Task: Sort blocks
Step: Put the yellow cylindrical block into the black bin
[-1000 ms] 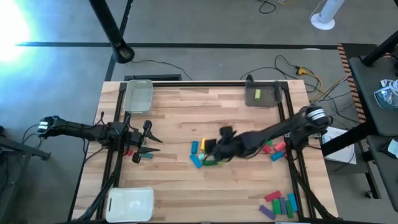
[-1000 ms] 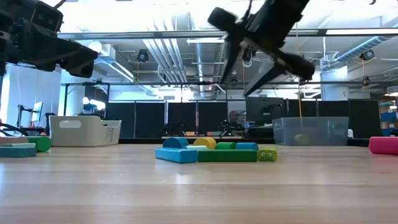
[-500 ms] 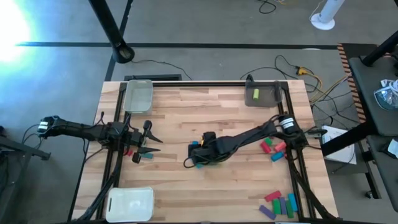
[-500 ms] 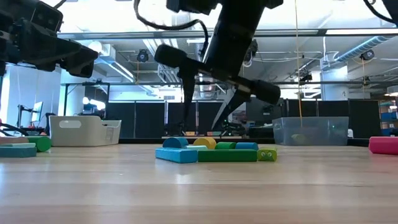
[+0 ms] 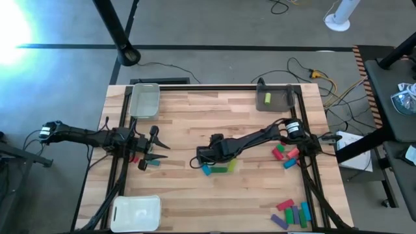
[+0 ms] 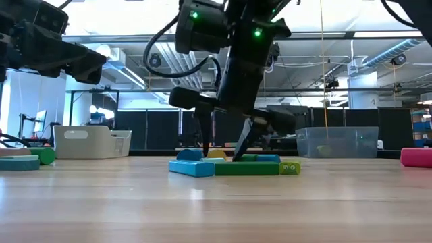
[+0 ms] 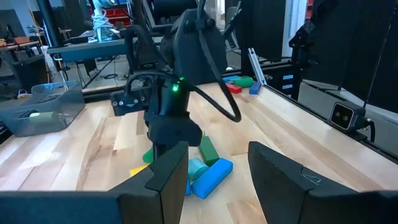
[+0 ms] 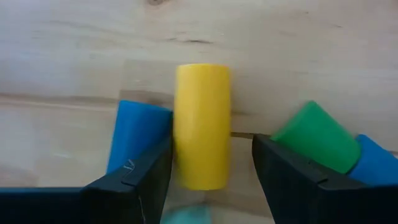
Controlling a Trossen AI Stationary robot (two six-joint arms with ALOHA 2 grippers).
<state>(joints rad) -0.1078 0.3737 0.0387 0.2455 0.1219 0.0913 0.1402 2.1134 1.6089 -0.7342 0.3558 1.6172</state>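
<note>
A cluster of blocks lies in the middle of the table: a yellow cylinder, a blue block, a green one, and a blue bar with a green bar in front. My right gripper is open and low over the cluster. Its fingers point down and stand on either side of the yellow cylinder, which lies flat on the table. My left gripper waits open above the table's left side, near a red and a teal block. My right gripper has one finger close against the yellow cylinder's long side, and the other finger stands a little off the opposite side. Whether either finger touches it, I cannot tell. The cylinder lies along the fingers, on the table.
A clear tray stands at the far left, a grey tray with a yellow-green block at the far right, and a white tray at the near left. More blocks lie at the right and near right.
My right gripper has moved toward the table's left edge and come down from high above the table onto the middle cluster of blocks. Its fingertips now stand at the height of the blocks. The blocks have not moved.
</note>
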